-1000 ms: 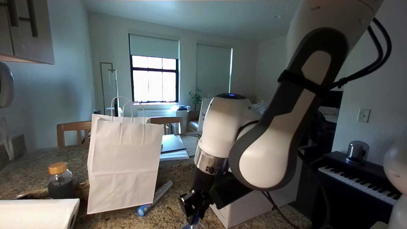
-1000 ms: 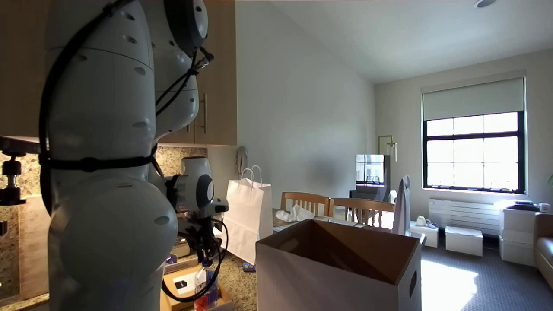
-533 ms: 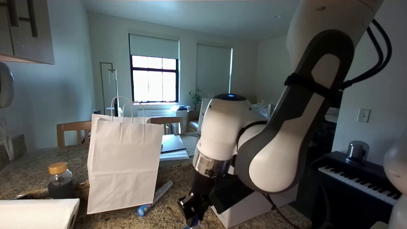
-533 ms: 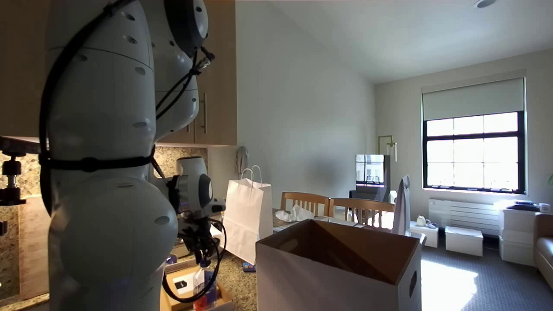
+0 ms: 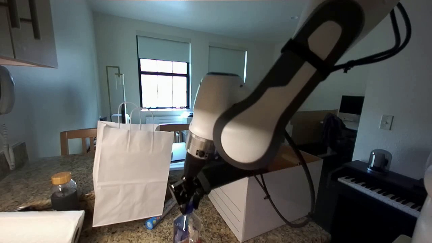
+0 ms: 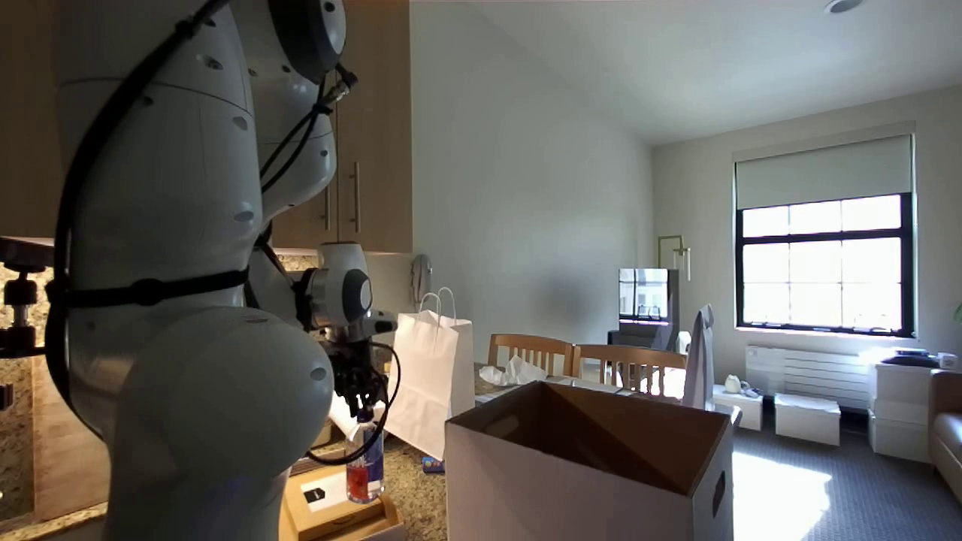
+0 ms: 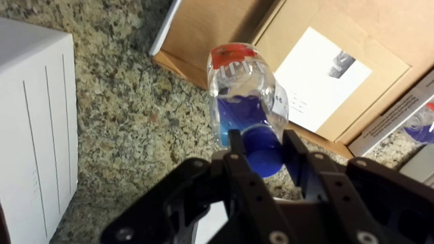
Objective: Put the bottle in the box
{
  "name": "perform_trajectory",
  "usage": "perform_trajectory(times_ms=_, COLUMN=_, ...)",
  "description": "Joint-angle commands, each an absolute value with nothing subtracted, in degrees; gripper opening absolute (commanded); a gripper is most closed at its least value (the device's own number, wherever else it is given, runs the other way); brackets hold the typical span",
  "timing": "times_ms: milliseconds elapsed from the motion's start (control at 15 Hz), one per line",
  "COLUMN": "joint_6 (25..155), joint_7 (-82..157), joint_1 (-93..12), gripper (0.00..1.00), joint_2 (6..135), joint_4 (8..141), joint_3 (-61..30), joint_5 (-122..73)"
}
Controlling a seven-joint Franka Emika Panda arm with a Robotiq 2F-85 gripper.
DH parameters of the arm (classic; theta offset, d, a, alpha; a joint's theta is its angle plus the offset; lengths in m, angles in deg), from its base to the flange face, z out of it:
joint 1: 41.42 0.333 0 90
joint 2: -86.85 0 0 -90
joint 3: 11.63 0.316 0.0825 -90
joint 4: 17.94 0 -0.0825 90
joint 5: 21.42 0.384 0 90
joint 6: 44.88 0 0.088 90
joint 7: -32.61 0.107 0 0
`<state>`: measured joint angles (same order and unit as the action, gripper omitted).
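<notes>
In an exterior view, a black two-fingered gripper [image 5: 190,207] is holding a small clear plastic bottle [image 5: 186,227] nearly upright. In an exterior view, the bottle is hanging outside a large white cardboard box [image 6: 571,488]. In the wrist view, the fingertips [image 7: 294,149] are pinching the round blue cap [image 7: 262,152].

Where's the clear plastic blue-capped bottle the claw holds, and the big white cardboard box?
Clear plastic blue-capped bottle [image 7: 245,105]: wrist view, on its body.
Big white cardboard box [image 6: 560,500]: an exterior view, on its outer wall.

Box [image 6: 571,488] floor hidden; exterior view crops bottle [image 5: 186,228] base.
</notes>
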<state>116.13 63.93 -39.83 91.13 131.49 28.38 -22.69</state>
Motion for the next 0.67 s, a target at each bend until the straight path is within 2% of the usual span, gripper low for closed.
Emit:
perform_trajectory(times_ms=0, joint_6=103.4, joint_7=57.4, joint_1=-33.0, gripper=0.14, joint_2=100.2, joint_4=126.5, joint_3=20.2, joint_5=-18.6)
perform_trajectory(times_ms=267, joint_6=88.8, joint_7=57.5, joint_1=-32.0, gripper=0.14, joint_2=108.2, joint_4=119.1, joint_3=13.8, joint_5=-27.0)
perform_trajectory(times_ms=600, joint_6=81.5, joint_7=57.8, joint_1=-37.2, gripper=0.14, joint_2=113.8, joint_4=109.9, joint_3=7.4, joint_5=-34.4)
